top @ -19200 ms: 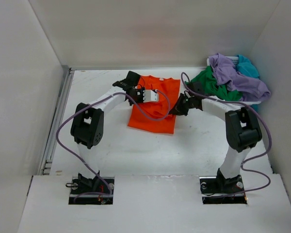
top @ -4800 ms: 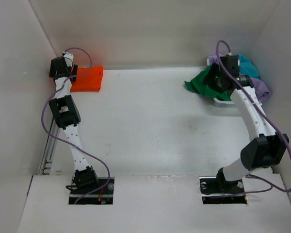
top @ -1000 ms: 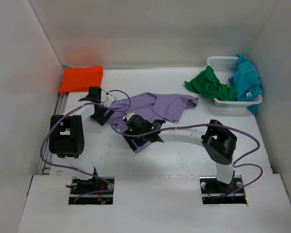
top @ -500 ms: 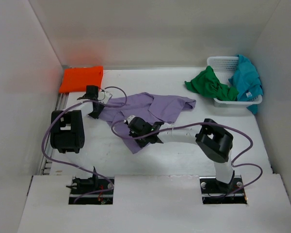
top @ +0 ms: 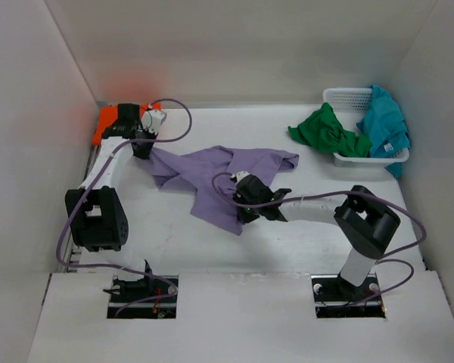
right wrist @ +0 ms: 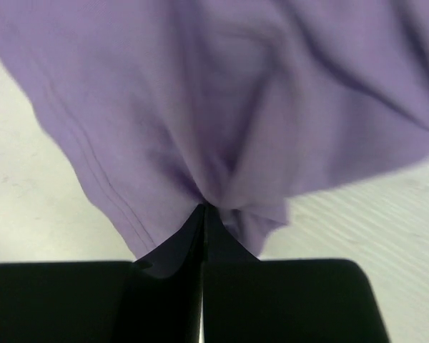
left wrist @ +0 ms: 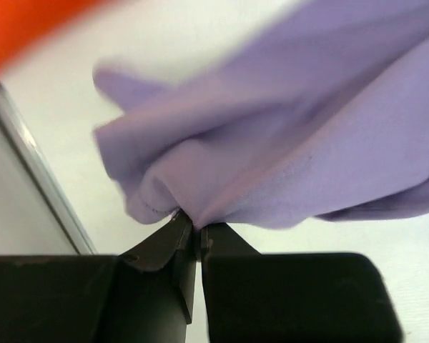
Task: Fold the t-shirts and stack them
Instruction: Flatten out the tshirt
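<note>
White tabletop (top: 174, 249) from above: we see the purple shirt (top: 227, 174) spread across the middle, with the left gripper (top: 144, 150) clenched on its far left corner and the right gripper (top: 242, 212) pinching its near edge. The orange shirt (top: 104, 127) lies far left. The green shirt (top: 325, 132) and the teal shirt (top: 386, 125) drape the basket (top: 339, 96) far right. At each wrist we see jaws pressed together on bunched purple cloth.

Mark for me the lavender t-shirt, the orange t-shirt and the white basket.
lavender t-shirt (top: 219, 174): top external view, on its spread middle panel.
orange t-shirt (top: 102, 128): top external view, on its exposed left edge.
white basket (top: 337, 94): top external view, on its bare far-left rim.
</note>
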